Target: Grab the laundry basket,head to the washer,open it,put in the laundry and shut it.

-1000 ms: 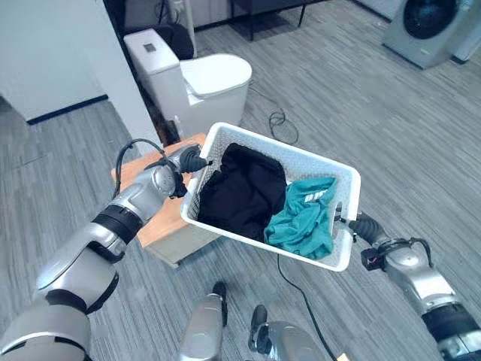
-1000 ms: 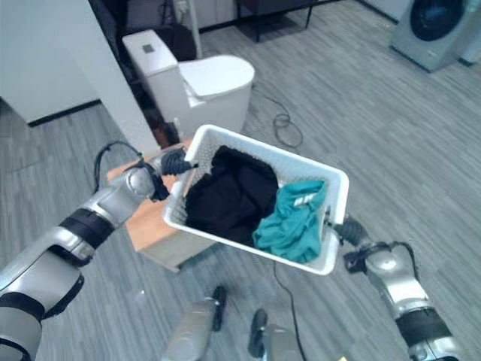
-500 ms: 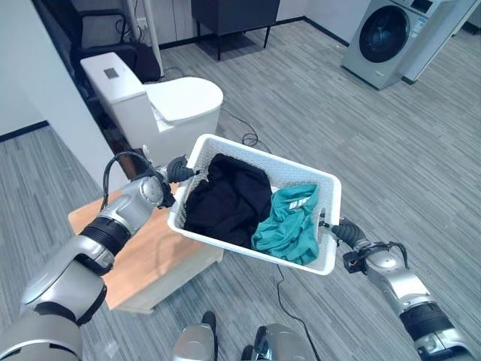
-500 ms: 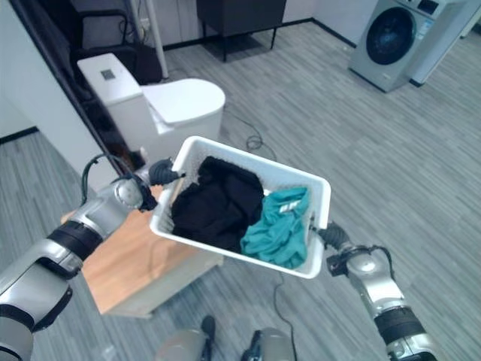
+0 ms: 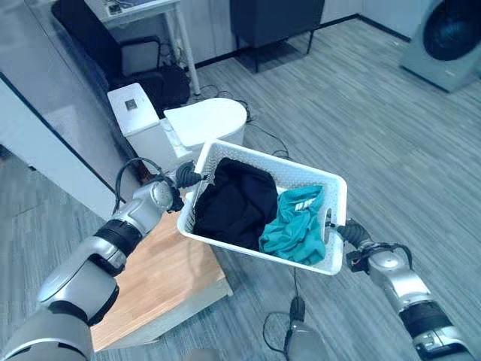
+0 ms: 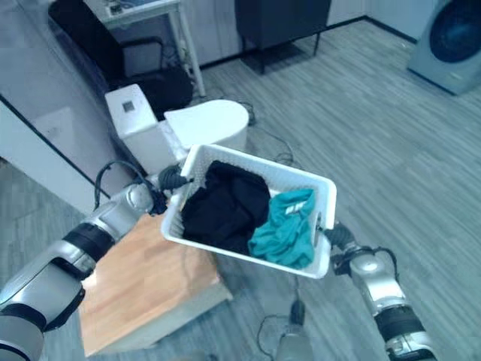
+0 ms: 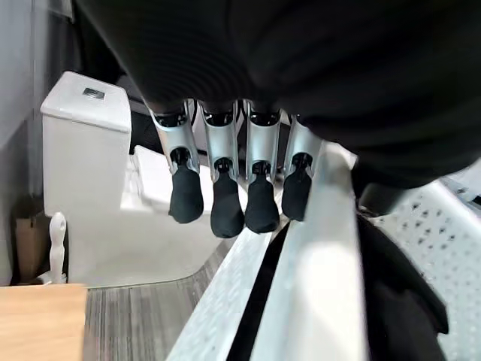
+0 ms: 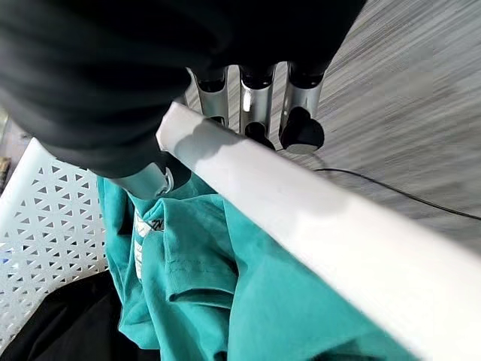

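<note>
Both hands grip basket (image 5: 335,186) (aloft)

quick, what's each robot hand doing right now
Left robot hand: closed on the left rim of the white laundry basket.
Right robot hand: closed on the basket's right rim, beside the teal garment.

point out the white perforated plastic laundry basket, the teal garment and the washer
white perforated plastic laundry basket (image 5: 279,161), left eye view, far wall
teal garment (image 5: 294,226), left eye view, middle folds
washer (image 5: 447,37), left eye view, front door
</note>
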Tool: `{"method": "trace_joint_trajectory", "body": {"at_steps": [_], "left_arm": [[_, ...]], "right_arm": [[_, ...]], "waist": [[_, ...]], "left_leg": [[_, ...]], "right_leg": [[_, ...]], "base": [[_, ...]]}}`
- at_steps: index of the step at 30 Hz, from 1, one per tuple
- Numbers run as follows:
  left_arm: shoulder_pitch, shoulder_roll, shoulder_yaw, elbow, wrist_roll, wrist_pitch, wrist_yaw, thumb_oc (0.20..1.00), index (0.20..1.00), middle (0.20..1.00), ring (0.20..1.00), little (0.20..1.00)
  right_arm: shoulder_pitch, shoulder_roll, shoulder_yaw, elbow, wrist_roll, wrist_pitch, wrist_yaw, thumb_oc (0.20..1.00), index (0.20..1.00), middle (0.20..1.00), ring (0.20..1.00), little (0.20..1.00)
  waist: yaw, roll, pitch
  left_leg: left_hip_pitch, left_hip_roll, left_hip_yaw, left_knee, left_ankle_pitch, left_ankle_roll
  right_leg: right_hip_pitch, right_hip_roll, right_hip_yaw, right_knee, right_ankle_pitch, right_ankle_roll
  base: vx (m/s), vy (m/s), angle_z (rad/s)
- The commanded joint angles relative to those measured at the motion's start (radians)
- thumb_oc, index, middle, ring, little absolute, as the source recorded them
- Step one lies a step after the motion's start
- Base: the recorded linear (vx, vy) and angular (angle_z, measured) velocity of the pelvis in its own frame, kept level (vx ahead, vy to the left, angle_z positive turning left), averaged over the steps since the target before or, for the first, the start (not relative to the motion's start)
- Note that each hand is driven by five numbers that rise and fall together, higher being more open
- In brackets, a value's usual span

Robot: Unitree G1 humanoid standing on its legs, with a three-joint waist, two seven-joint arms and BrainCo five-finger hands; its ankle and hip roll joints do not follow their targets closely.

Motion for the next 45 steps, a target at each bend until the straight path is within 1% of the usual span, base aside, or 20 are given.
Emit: {"method": "trace_joint_trajectory", "body": {"at_steps": [1, 6, 7, 9, 12, 13, 15, 16, 17, 18, 21, 25, 27, 29, 30, 32, 35, 38, 42, 45], "left_arm": [[-0.082, 0.084, 0.051, 0.015, -0.004, -0.043, 0.059, 0.200, 0.200, 0.200, 0.200, 0.200], [-0.048, 0.081, 0.066, 0.013, -0.015, -0.039, 0.054, 0.200, 0.200, 0.200, 0.200, 0.200], [-0.051, 0.083, 0.062, 0.004, -0.017, -0.031, 0.051, 0.200, 0.200, 0.200, 0.200, 0.200], [-0.056, 0.083, 0.078, -0.033, -0.032, -0.015, 0.051, 0.200, 0.200, 0.200, 0.200, 0.200], [-0.072, 0.073, 0.071, -0.036, -0.038, -0.006, 0.050, 0.200, 0.200, 0.200, 0.200, 0.200], [-0.072, 0.068, 0.074, -0.034, -0.037, -0.008, 0.051, 0.200, 0.200, 0.200, 0.200, 0.200], [-0.068, 0.064, 0.080, -0.038, -0.034, -0.011, 0.048, 0.200, 0.200, 0.200, 0.200, 0.200], [-0.076, 0.050, 0.081, -0.032, -0.031, -0.018, 0.050, 0.200, 0.200, 0.200, 0.200, 0.200], [-0.076, 0.048, 0.080, -0.030, -0.031, -0.019, 0.051, 0.200, 0.200, 0.200, 0.200, 0.200], [-0.073, 0.048, 0.080, 0.000, -0.029, -0.023, 0.050, 0.200, 0.200, 0.200, 0.200, 0.200], [-0.083, 0.058, 0.072, 0.025, -0.041, -0.027, 0.053, 0.200, 0.200, 0.200, 0.200, 0.200], [-0.088, 0.061, 0.067, 0.053, -0.064, -0.035, 0.059, 0.200, 0.200, 0.200, 0.200, 0.200], [-0.100, 0.070, 0.070, 0.049, -0.058, -0.039, 0.061, 0.200, 0.200, 0.200, 0.200, 0.200], [-0.103, 0.065, 0.068, 0.047, -0.050, -0.039, 0.062, 0.200, 0.200, 0.200, 0.200, 0.200], [-0.115, 0.067, 0.053, 0.037, -0.039, -0.052, 0.063, 0.200, 0.200, 0.200, 0.200, 0.200], [-0.138, 0.046, 0.029, 0.017, -0.026, -0.049, 0.063, 0.200, 0.200, 0.200, 0.200, 0.200], [-0.152, 0.032, 0.016, 0.000, -0.019, -0.049, 0.065, 0.200, 0.200, 0.200, 0.200, 0.200], [-0.170, 0.008, 0.002, -0.019, -0.018, -0.047, 0.065, 0.200, 0.200, 0.200, 0.200, 0.200], [-0.204, -0.068, -0.025, -0.015, -0.006, -0.055, 0.053, 0.200, 0.200, 0.200, 0.200, 0.200], [-0.197, -0.108, -0.014, -0.004, 0.003, -0.060, 0.064, 0.200, 0.200, 0.200, 0.200, 0.200]], "right_arm": [[-0.028, -0.031, -0.058, -0.078, 0.030, -0.083, 0.004, 0.200, 0.200, 0.200, 0.200, 0.200], [-0.001, -0.044, -0.058, -0.107, 0.041, -0.092, 0.001, 0.200, 0.200, 0.200, 0.200, 0.200], [0.003, -0.055, -0.060, -0.110, 0.047, -0.090, -0.006, 0.200, 0.200, 0.200, 0.200, 0.200], [0.016, -0.093, -0.086, -0.106, 0.059, -0.087, -0.039, 0.200, 0.200, 0.200, 0.200, 0.200], [0.013, -0.090, -0.087, -0.103, 0.068, -0.085, -0.050, 0.200, 0.200, 0.200, 0.200, 0.200], [0.008, -0.086, -0.079, -0.105, 0.069, -0.085, -0.048, 0.200, 0.200, 0.200, 0.200, 0.200], [0.010, -0.081, -0.077, -0.113, 0.070, -0.083, -0.044, 0.200, 0.200, 0.200, 0.200, 0.200], [0.026, -0.060, -0.078, -0.136, 0.069, -0.086, -0.039, 0.200, 0.200, 0.200, 0.200, 0.200], [0.028, -0.061, -0.080, -0.136, 0.069, -0.086, -0.039, 0.200, 0.200, 0.200, 0.200, 0.200], [0.014, -0.043, -0.066, -0.128, 0.069, -0.095, -0.039, 0.200, 0.200, 0.200, 0.200, 0.200], [0.002, -0.024, -0.047, -0.112, 0.072, -0.107, -0.036, 0.200, 0.200, 0.200, 0.200, 0.200], [-0.015, -0.005, -0.023, -0.095, 0.081, -0.110, -0.037, 0.200, 0.200, 0.200, 0.200, 0.200], [-0.003, -0.010, -0.041, -0.111, 0.085, -0.112, -0.039, 0.200, 0.200, 0.200, 0.200, 0.200], [0.008, -0.007, -0.049, -0.122, 0.084, -0.110, -0.037, 0.200, 0.200, 0.200, 0.200, 0.200], [0.021, -0.002, -0.060, -0.130, 0.078, -0.114, -0.031, 0.200, 0.200, 0.200, 0.200, 0.200], [0.022, 0.000, -0.070, -0.136, 0.061, -0.112, -0.031, 0.200, 0.200, 0.200, 0.200, 0.200], [0.009, -0.003, -0.077, -0.140, 0.039, -0.113, -0.034, 0.200, 0.200, 0.200, 0.200, 0.200], [0.005, -0.004, -0.097, -0.138, 0.019, -0.116, -0.042, 0.200, 0.200, 0.200, 0.200, 0.200], [0.050, -0.035, -0.160, -0.139, 0.031, -0.123, -0.067, 0.200, 0.200, 0.200, 0.200, 0.200], [0.079, -0.045, -0.178, -0.158, 0.040, -0.125, -0.067, 0.200, 0.200, 0.200, 0.200, 0.200]], "waist": [[-0.005, -0.084, -0.082], [-0.018, -0.062, -0.106], [-0.015, -0.068, -0.100], [0.000, -0.109, -0.049], [0.023, -0.110, -0.023], [0.031, -0.108, -0.020], [0.042, -0.106, -0.019], [0.061, -0.091, -0.028], [0.065, -0.095, -0.029], [0.109, -0.077, -0.034], [0.136, -0.068, -0.041], [0.141, -0.074, -0.043], [0.123, -0.081, -0.080], [0.128, -0.095, -0.096], [0.122, -0.125, -0.113], [0.101, -0.132, -0.111], [0.077, -0.108, -0.100], [0.031, -0.076, -0.086], [-0.071, -0.084, -0.069], [-0.106, -0.086, -0.067]], "left_leg": [[-0.066, -0.060, 0.009, 0.005, -0.009, 0.065], [-0.080, 0.053, 0.001, 0.063, 0.117, 0.029], [-0.121, 0.066, 0.001, 0.144, 0.165, 0.044], [-0.316, 0.073, 0.001, 0.574, 0.301, 0.109], [-0.423, 0.032, 0.020, 0.693, 0.270, 0.121], [-0.457, -0.034, 0.032, 0.701, 0.224, 0.124], [-0.502, -0.077, 0.050, 0.689, 0.203, 0.122], [-0.549, -0.071, 0.155, 0.475, 0.202, 0.111], [-0.541, -0.074, 0.161, 0.465, 0.204, 0.112], [-0.548, -0.111, 0.140, 0.267, 0.221, 0.108], [-0.536, -0.127, 0.060, 0.034, 0.308, 0.081], [-0.531, -0.116, 0.071, -0.022, 0.329, 0.074], [-0.505, -0.078, 0.187, -0.007, 0.345, 0.095], [-0.505, -0.087, 0.211, 0.021, 0.331, 0.104], [-0.480, -0.123, 0.233, 0.051, 0.279, 0.136], [-0.439, -0.136, 0.268, 0.069, 0.226, 0.173], [-0.392, -0.115, 0.273, 0.066, 0.201, 0.192], [-0.298, -0.115, 0.256, 0.037, 0.164, 0.211], [-0.180, -0.149, 0.183, 0.035, 0.083, 0.179], [-0.109, -0.153, 0.160, 0.036, 0.017, 0.158]], "right_leg": [[0.046, -0.097, 0.084, -0.058, -0.045, 0.150], [0.067, -0.006, 0.050, 0.001, -0.132, 0.100], [0.090, 0.010, 0.044, 0.000, -0.149, 0.077], [0.177, 0.069, 0.056, -0.021, -0.186, -0.010], [0.208, 0.093, 0.073, -0.027, -0.188, -0.031], [0.216, 0.101, 0.079, -0.032, -0.190, -0.030], [0.231, 0.109, 0.082, -0.038, -0.194, -0.028], [0.269, 0.138, 0.061, -0.048, -0.234, -0.022], [0.270, 0.133, 0.065, -0.048, -0.235, -0.021], [0.310, 0.156, 0.081, -0.045, -0.266, -0.015], [0.370, 0.179, 0.103, -0.046, -0.311, -0.013], [0.417, 0.176, 0.122, -0.033, -0.358, -0.013], [0.451, 0.163, 0.110, -0.023, -0.379, 0.001], [0.458, 0.145, 0.111, -0.006, -0.372, 0.016], [0.443, 0.109, 0.111, 0.124, -0.291, 0.061], [0.380, 0.086, 0.109, 0.321, -0.135, 0.124], [0.305, 0.077, 0.103, 0.499, -0.053, 0.149], [0.179, 0.047, 0.054, 0.609, -0.082, 0.131], [0.048, 0.059, 0.053, 0.289, -0.184, 0.088], [-0.013, 0.023, 0.070, 0.046, -0.130, 0.100]], "base": [[0.22, -0.358, 0.22], [0.17, -0.338, 0.28], [0.12, -0.568, 0.20], [0.11, -0.701, -0.06], [0.07, -0.225, -0.14], [0.11, -0.057, -0.08], [0.20, -0.084, -0.24], [0.23, -0.069, -0.13], [0.50, -0.026, -0.25], [0.38, 0.062, -0.31], [0.40, 0.027, -0.91], [0.38, 0.056, -0.43], [0.50, 0.136, -0.07], [0.42, 0.129, -0.03], [0.66, 0.230, -0.74], [0.45, 0.195, 0.15], [0.30, 0.141, 0.40], [0.38, 0.105, 0.26], [0.45, -0.064, 0.73], [0.41, -0.143, 0.52]]}}
